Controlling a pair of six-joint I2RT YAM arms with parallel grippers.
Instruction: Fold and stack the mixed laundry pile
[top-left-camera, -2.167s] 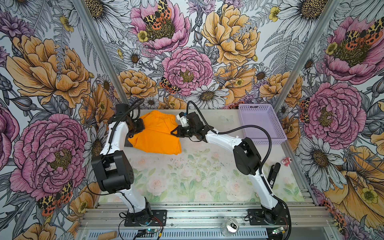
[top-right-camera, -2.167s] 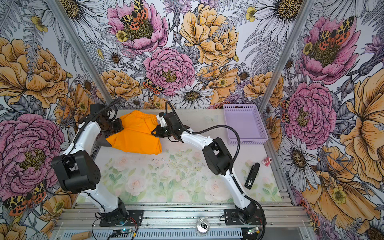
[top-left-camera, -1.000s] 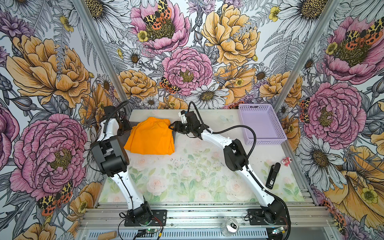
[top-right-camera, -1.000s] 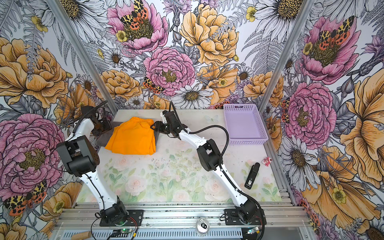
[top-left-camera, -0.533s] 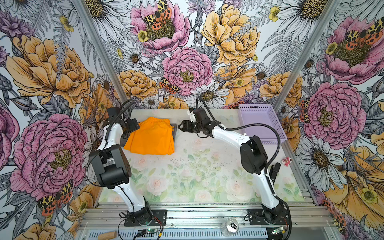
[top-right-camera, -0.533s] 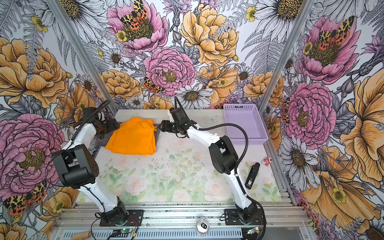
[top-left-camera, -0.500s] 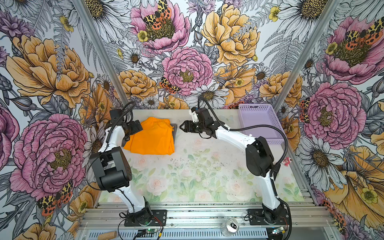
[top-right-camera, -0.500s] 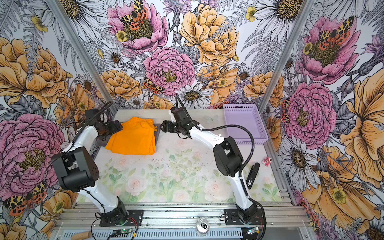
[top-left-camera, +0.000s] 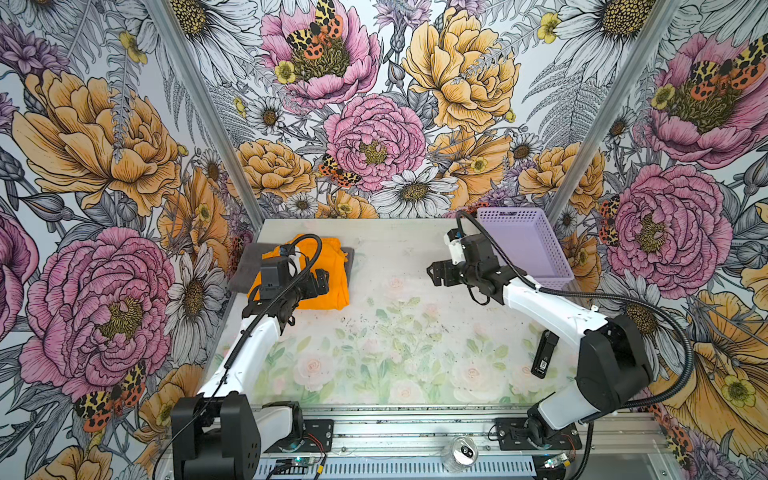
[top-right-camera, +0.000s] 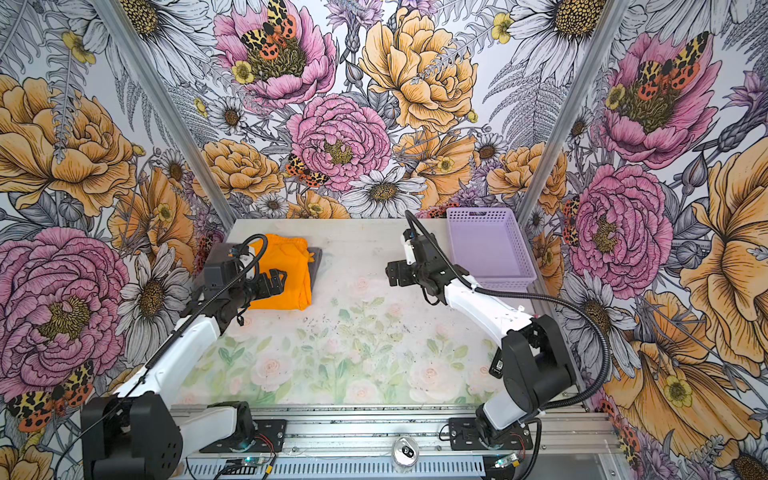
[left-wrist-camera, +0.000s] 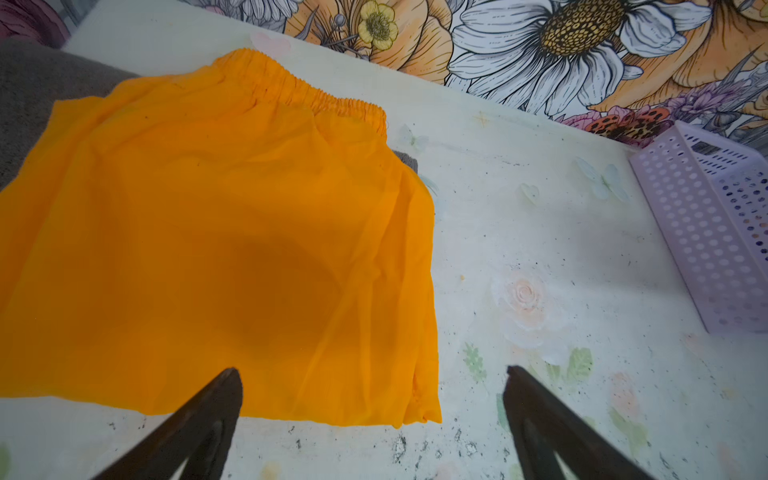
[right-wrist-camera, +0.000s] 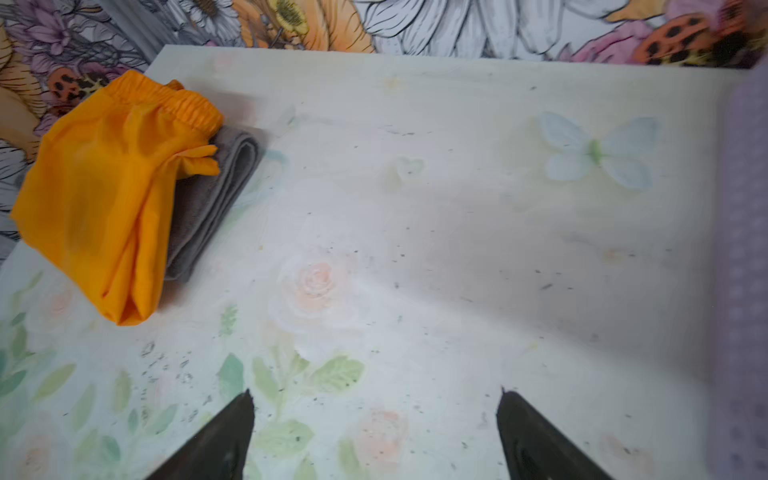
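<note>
Both top views: orange shorts (top-left-camera: 329, 254) (top-right-camera: 297, 266) atop grey towel (top-left-camera: 245, 266) (top-right-camera: 316, 261), left jaws and right jaws spread wide, empty.

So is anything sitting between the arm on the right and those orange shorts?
Nothing visible. Only bare table lies between the right arm's jaws, wide open, and the orange shorts, which rest folded on the grey towel. The lavender basket sits on that arm's other side, away from the shorts.

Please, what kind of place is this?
Probably a robot test booth, not a home: left arm and right arm bolted to an aluminium rail, flowered walls enclosing a small table.
</note>
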